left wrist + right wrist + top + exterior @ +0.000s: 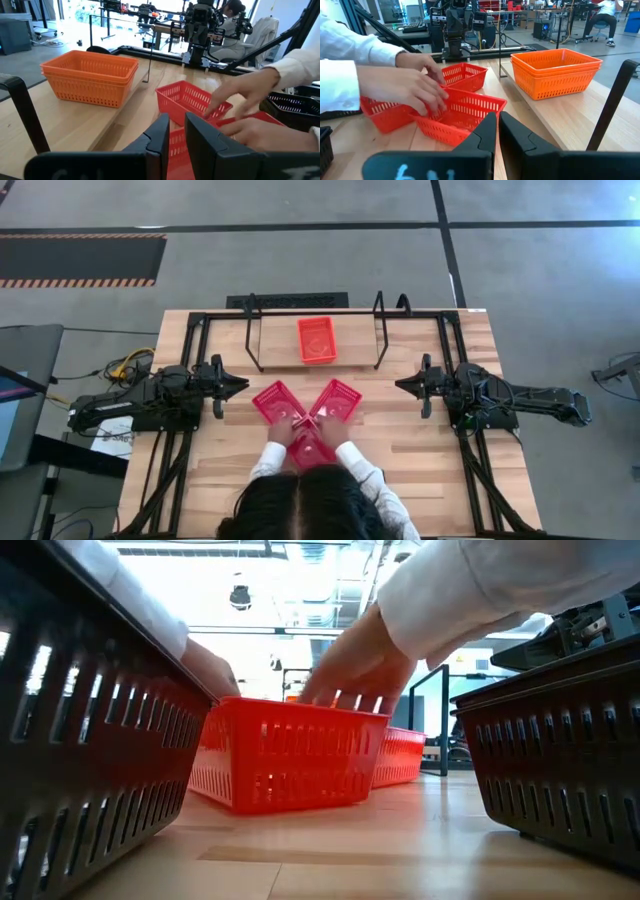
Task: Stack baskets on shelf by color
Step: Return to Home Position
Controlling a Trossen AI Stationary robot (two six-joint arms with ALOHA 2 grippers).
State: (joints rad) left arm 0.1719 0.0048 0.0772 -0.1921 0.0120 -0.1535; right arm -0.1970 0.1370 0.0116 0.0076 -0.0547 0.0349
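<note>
You have a light wooden table [420, 470] with the shelf [355, 345] standing along its far edge, midway between the two far corners. An orange stack of baskets [317, 340] sits on the middle of the shelf board. Three red baskets [305, 415] lie on the table between the shelf and the near edge, fanned and touching one another. Black baskets [560, 760] stand at the near edge.

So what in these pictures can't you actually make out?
- High view: the third red basket lies mostly under the person's hands.
- Low view: black baskets close to the lens block both sides and the left robot hand.
- How many orange baskets are stacked on the shelf: unclear.
</note>
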